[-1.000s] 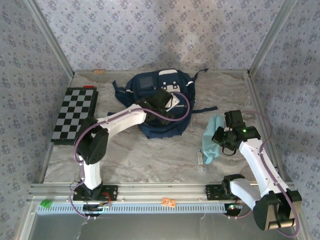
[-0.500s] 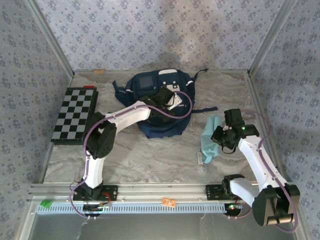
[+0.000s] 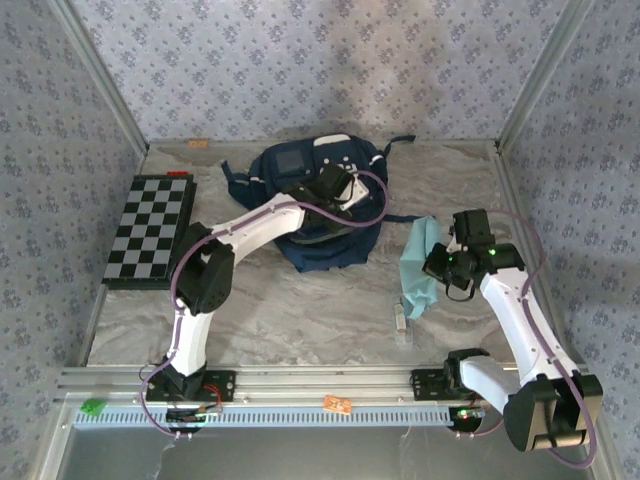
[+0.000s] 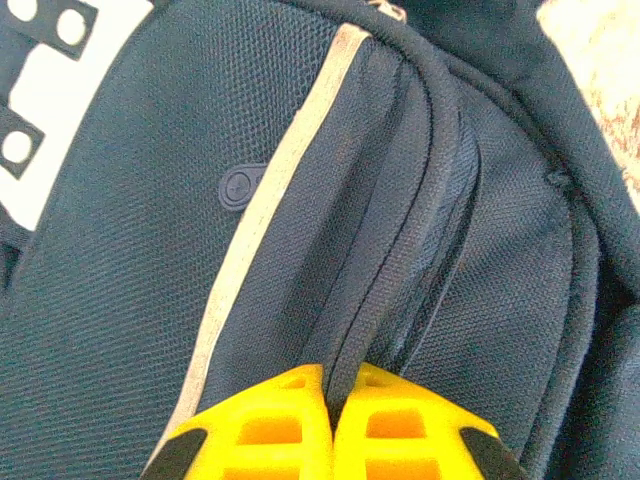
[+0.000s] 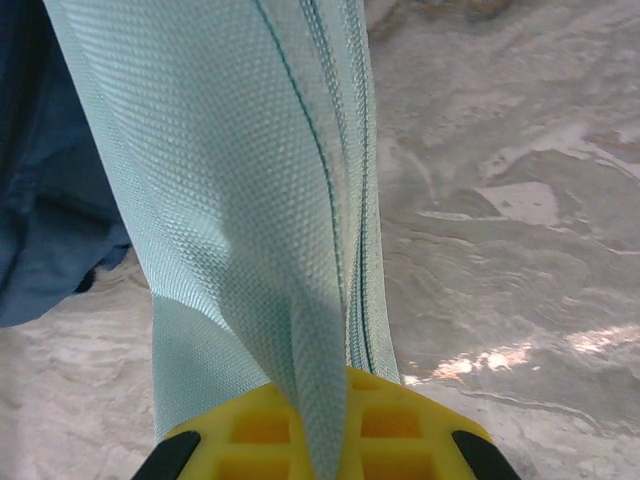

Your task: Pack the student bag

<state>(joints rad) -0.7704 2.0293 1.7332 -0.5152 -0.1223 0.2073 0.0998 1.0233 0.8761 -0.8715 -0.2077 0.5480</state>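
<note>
Overall: 2 arms working inside a walled bay.
Table (image 3: 290, 315): grey-beige marbled top, with a metal rail (image 3: 320, 382) along the near edge.
Walls (image 3: 300, 60): pale blue flowered paper on 3 sides, metal posts at the back corners.
Chessboard (image 3: 150, 230): flat on the table's left side, well apart from the backpack.
Backpack (image 3: 300, 165): navy, lying at back centre, white patches facing up, dark straps splayed to both sides.
Left arm: elbow raised near the chessboard, forearm slanting across onto the backpack's right half.
Left gripper (image 4: 328, 385): yellow fingers pinched together on a raised fold of the backpack (image 4: 150, 250), right beside its zip.
Right arm: rises from the near right corner and bends inward, wrist to the right of the backpack.
Right gripper (image 5: 310, 400): clenched on a teal pouch (image 5: 230, 200), whose cloth runs out from between the fingers.
Pouch position (image 3: 418, 265): near the backpack's right strap.
Small clear item (image 3: 400, 322): on the table near the pouch's lower end, too small to identify.
</note>
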